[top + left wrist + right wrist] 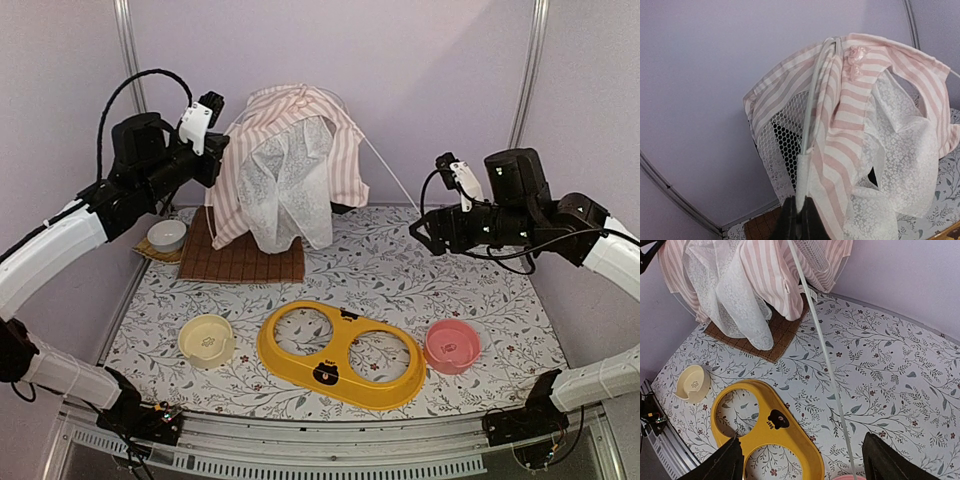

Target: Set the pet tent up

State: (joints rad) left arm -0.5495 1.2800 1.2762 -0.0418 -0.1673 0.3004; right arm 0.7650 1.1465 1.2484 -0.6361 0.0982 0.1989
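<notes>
1. The pet tent (pixel 285 170) hangs in the air above the far edge of the worktop (pixel 480 290), left of centre, partly over a brown mat (pixel 250 265).
2. The left claw (pixel 799 220) is clamped together on a white pole (pixel 802 175) at the tent's left side, raised above the worktop.
3. The right claw (pixel 805 465) hangs over the right half with its fingers apart, holding nothing.
4. Near the front edge, a yellow bowl frame (pixel 340 355) lies between a cream bowl (pixel 207 340) and a pink bowl (pixel 452 345).
</notes>
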